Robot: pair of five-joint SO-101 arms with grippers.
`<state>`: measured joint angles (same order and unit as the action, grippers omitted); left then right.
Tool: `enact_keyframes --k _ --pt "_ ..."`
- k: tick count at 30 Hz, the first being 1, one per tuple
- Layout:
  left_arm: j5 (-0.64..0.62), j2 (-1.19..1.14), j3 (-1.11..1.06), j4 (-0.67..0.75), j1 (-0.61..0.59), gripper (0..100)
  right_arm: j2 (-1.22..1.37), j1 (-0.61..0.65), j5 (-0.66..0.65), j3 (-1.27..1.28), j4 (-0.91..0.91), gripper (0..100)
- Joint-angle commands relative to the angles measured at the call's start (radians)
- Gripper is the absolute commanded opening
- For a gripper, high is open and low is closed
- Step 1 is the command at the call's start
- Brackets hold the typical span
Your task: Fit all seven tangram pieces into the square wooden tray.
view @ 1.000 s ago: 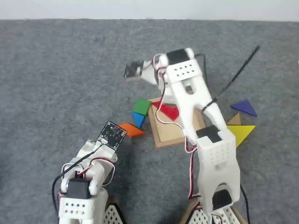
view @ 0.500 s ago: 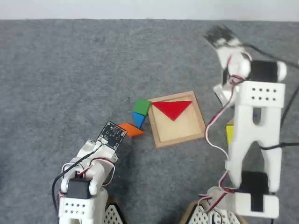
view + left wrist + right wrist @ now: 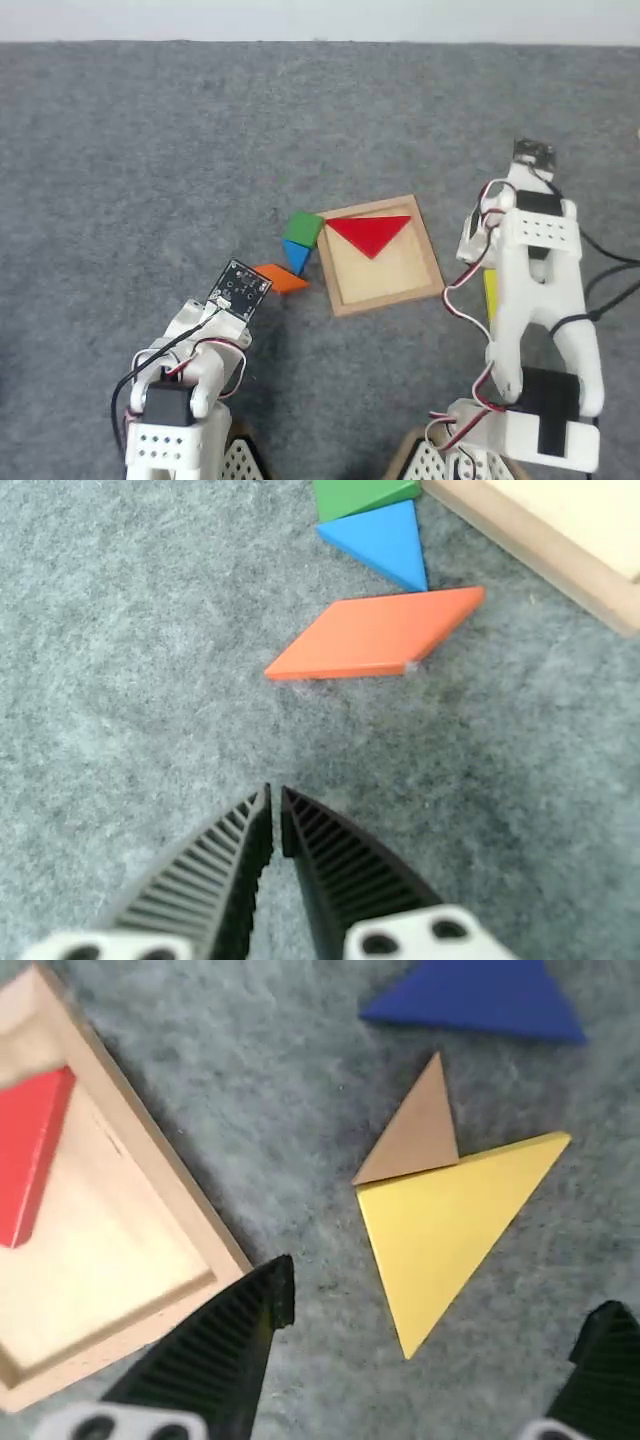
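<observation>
In the middle of the high view, on the grey felt cloth (image 3: 150,150): the square wooden tray (image 3: 431,252), slightly turned. Inside it, one piece only, the red triangle (image 3: 368,234), flat against the upper rim with its tip toward the frame's bottom; the other part of the tray floor bare.

Just left of the tray, three pieces close together: the green square (image 3: 302,228) on top, under it the small blue triangle (image 3: 297,255) touching it, then the orange parallelogram (image 3: 283,278) toward lower left.

At lower left of the frame, the left arm. Seen from its wrist camera, the left gripper (image 3: 275,810) with both jaws pressed together on nothing, low over the cloth and near the orange parallelogram but apart from it.

At the right side of the frame, the right arm. From its wrist camera, the right gripper (image 3: 440,1300) with jaws spread wide, above the yellow triangle (image 3: 450,1220). Touching that piece, the small tan triangle (image 3: 415,1130); a little beyond, apart, the dark blue triangle (image 3: 480,995). All three outside the tray, on the side away from the green square.
</observation>
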<state>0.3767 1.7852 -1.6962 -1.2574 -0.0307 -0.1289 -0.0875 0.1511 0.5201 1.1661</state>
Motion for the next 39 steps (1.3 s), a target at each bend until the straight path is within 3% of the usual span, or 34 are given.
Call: enact_keyframes --k 1,6,8,10,16,18,23,31,39 --pt "0.012 0.012 0.012 0.0 -0.008 1 -0.051 -0.008 -0.057 0.029 -0.081 42.8" --pt "0.011 0.012 0.012 0.002 -0.006 1 -0.051 0.005 -0.598 0.035 -0.048 42.8" --pt "0.009 0.012 0.012 0.002 -0.006 1 -0.051 -0.005 -0.646 0.028 -0.016 42.8" --pt "0.009 0.012 0.012 0.003 -0.003 1 -0.048 -0.025 -0.508 0.014 -0.021 42.8" --pt "0.009 0.012 0.012 0.003 -0.002 1 0.054 -0.03 0.106 -0.006 -0.101 42.7" --pt "0.009 0.012 0.012 0.003 -0.002 1 0.116 -0.033 0.236 -0.038 -0.091 42.7" --pt "0.009 0.012 0.012 0.003 -0.002 1 0.341 -0.044 0.315 -0.169 -0.076 42.7" --pt "0.009 0.012 0.012 0.003 -0.005 1 0.608 -0.117 0.368 -0.523 0.147 43.0" --pt "0.011 0.012 0.012 0.003 -0.003 1 0.631 -0.124 0.42 -0.535 0.18 42.8"
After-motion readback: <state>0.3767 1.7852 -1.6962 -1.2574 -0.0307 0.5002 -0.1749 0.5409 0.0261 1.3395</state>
